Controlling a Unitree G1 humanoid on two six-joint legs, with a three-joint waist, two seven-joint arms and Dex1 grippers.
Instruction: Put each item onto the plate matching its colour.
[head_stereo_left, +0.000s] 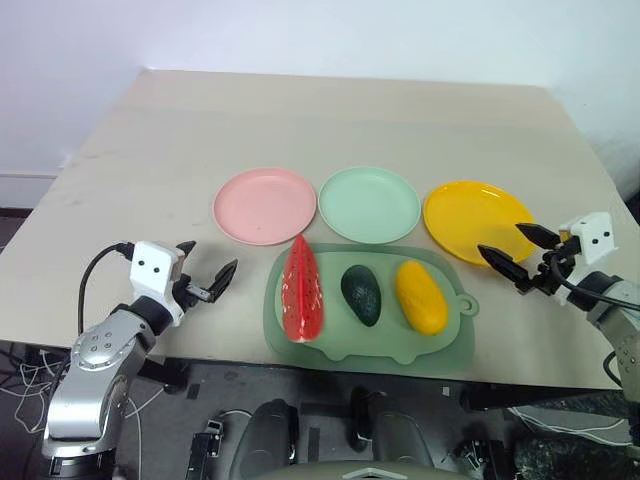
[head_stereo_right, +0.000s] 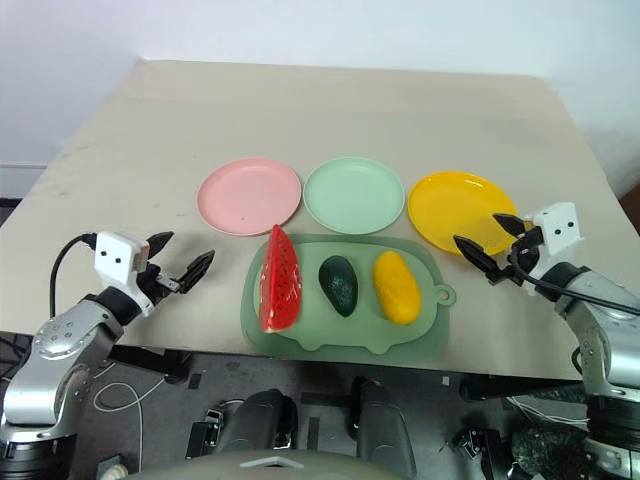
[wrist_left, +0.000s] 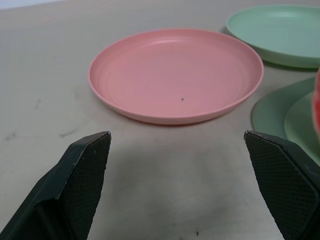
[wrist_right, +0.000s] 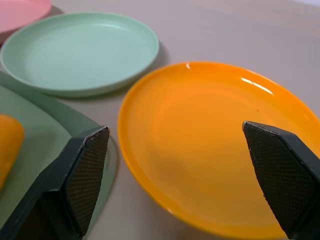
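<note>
A robot test lab, by the look: a plain beige bench (head_stereo_left: 330, 120) against a bare white wall (head_stereo_left: 300, 35), with loose cables (head_stereo_left: 30, 375) on the floor below.

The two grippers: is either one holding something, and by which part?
Nothing is held. The left gripper and the right gripper are both open and empty.

Pink plate (head_stereo_left: 265, 205) plain; mint green plate (head_stereo_left: 369, 204) plain; yellow plate (head_stereo_left: 477, 220) glossy, near the right gripper (head_stereo_left: 521, 254). Watermelon slice (head_stereo_left: 301, 290) red, dark-speckled. Avocado (head_stereo_left: 362, 294) dark green. Mango (head_stereo_left: 421, 296) yellow-orange. Tray (head_stereo_left: 452, 340) muted green. Gripper fingers black, cross-hatched pads (wrist_left: 87, 172).
</note>
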